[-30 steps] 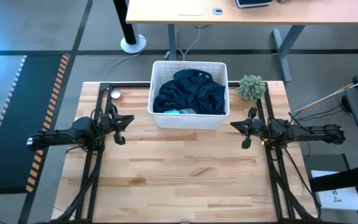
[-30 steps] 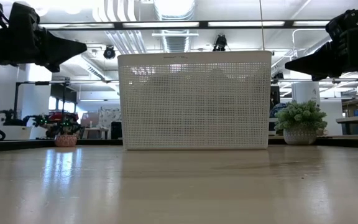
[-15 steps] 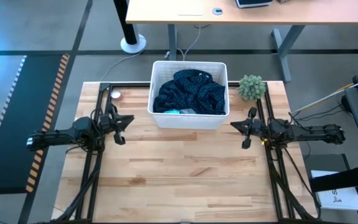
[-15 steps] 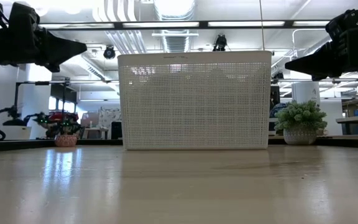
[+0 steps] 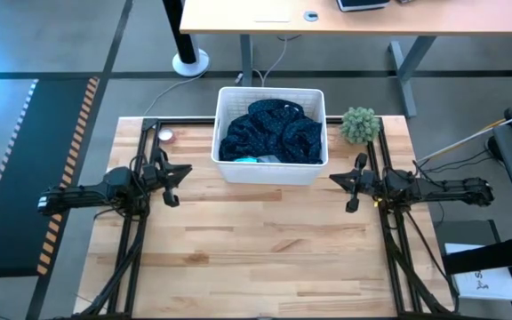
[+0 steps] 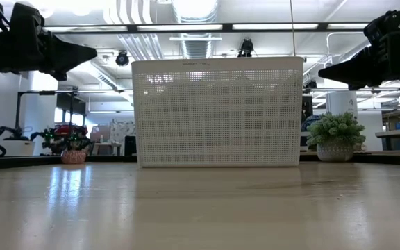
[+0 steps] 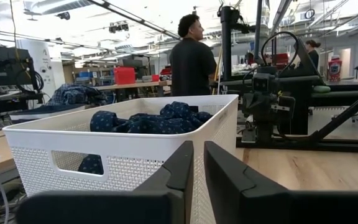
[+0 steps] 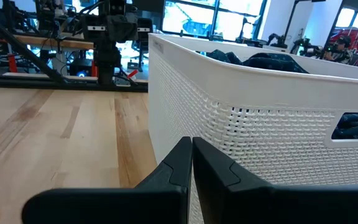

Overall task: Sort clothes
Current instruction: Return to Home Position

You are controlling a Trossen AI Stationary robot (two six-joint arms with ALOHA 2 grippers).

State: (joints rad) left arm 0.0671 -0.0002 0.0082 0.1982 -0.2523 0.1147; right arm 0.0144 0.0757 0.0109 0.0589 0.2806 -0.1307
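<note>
Four cameras are covering one table (image 5: 265,240) from above, from its surface and from both wrists.
The high view is looking straight down on the whole table and both arms; the low view is sitting at table-top height, facing level across to the basket (image 6: 217,111) and the room behind. Each wrist view is looking forward past its own dark fingers (image 7: 179,168) (image 8: 182,158), close to the basket wall just beyond their tips. All four views are sharing the basket; the left wrist view is also catching the opposite arm.
</note>
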